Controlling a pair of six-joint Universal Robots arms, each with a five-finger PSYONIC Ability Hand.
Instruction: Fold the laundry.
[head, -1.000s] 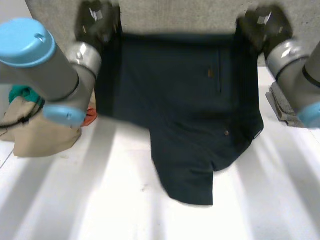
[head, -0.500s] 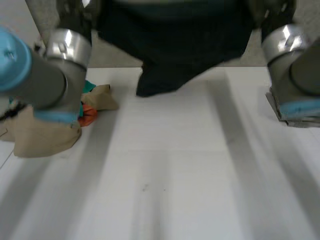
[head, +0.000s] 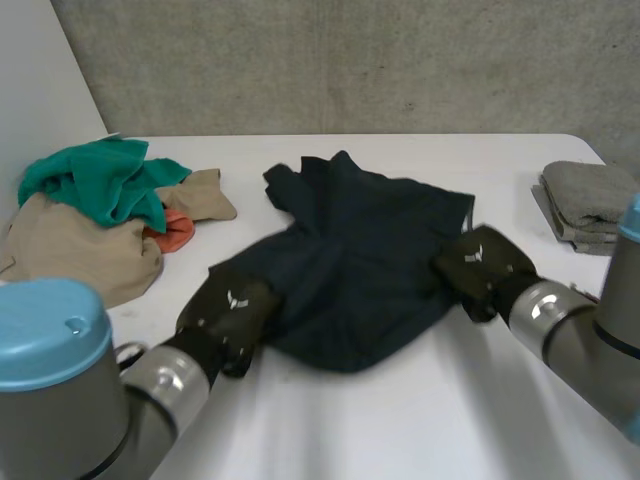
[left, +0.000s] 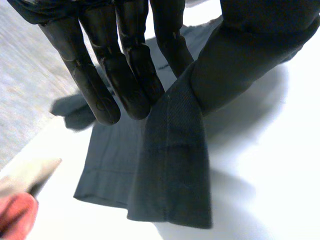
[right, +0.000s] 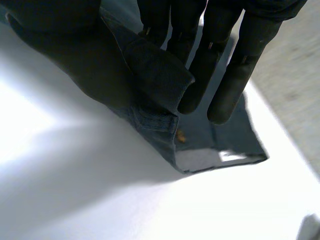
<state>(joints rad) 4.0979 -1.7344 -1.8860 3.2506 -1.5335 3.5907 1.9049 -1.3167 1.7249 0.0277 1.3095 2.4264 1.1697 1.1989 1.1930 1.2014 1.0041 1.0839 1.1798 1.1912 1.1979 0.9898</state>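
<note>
A dark navy garment (head: 350, 260) lies loosely spread on the middle of the white table (head: 400, 430). My left hand (head: 228, 315) is at its near left edge, and in the left wrist view its fingers (left: 115, 65) pinch a fold of the navy cloth (left: 175, 165) against the thumb. My right hand (head: 480, 268) grips the garment's right edge. The right wrist view has the fingers (right: 220, 65) and thumb pinching a bunched hem of the cloth (right: 155, 75), just above the table.
A heap of laundry sits at the left: a green cloth (head: 100, 180) on a beige one (head: 70, 255), with an orange piece (head: 175, 232) beside it. A folded grey cloth (head: 590, 205) lies at the right edge. A grey wall stands behind the table.
Both hands swung the garment up high and away, then brought it down toward the near side. It now lies spread on the table, still held at both edges.
</note>
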